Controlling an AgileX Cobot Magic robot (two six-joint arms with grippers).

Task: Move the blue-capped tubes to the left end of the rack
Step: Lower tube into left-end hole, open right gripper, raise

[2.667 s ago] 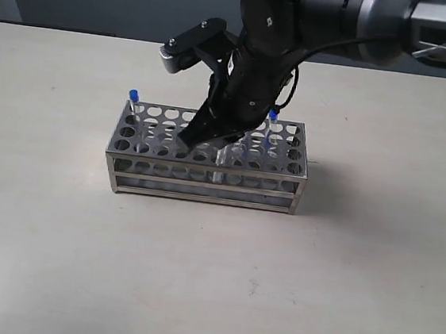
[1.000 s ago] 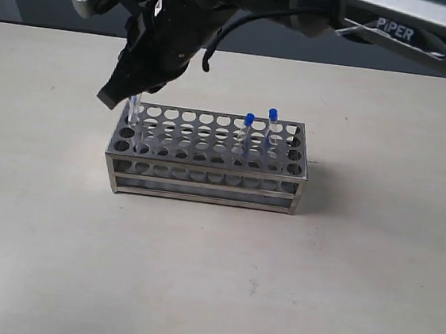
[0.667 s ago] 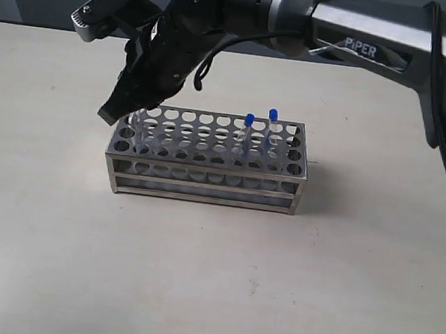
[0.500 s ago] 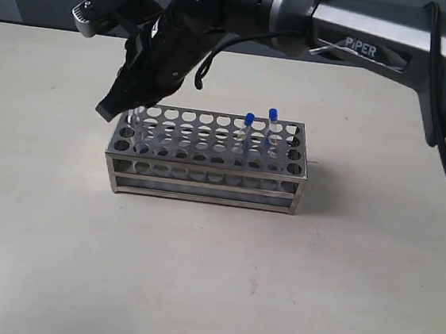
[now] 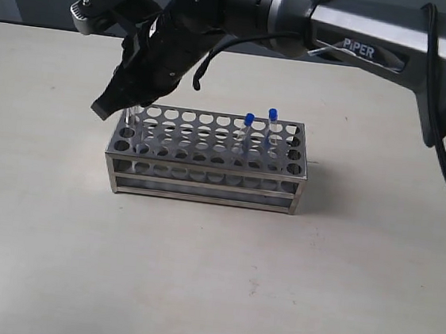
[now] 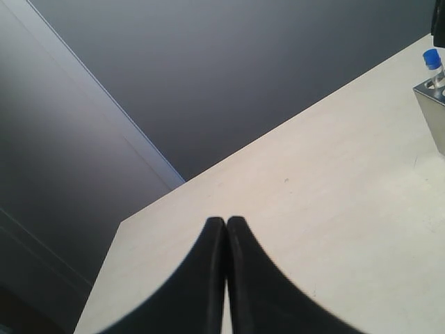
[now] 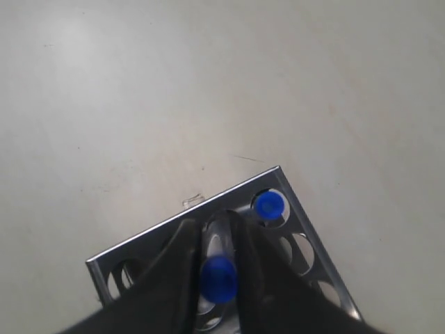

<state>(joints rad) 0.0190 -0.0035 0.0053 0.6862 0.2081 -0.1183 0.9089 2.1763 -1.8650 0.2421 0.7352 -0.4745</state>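
Note:
The steel rack (image 5: 207,161) stands mid-table. Two blue-capped tubes (image 5: 248,121) (image 5: 273,116) stand in holes near its right end. My right gripper (image 5: 108,108) has reached across to the rack's left end and is shut on a third blue-capped tube (image 7: 219,278), whose lower end is in a hole of the rack (image 7: 316,261). A fourth tube's blue cap (image 7: 268,204) sits in the corner hole beside it. From the exterior only clear glass (image 5: 135,115) shows under the gripper. My left gripper (image 6: 226,223) is shut and empty, off to the side of the rack.
The beige table (image 5: 195,276) surrounds the rack. A dark wall (image 6: 243,69) rises behind the table. The rack's corner (image 6: 432,104) with one blue cap (image 6: 431,58) shows at the edge of the left wrist view. The right arm (image 5: 365,30) spans above the rack.
The right gripper carried a tube from the rack's middle to its left end, dipped toward the holes, then edged slightly up and left. The two right-end tubes have not moved.

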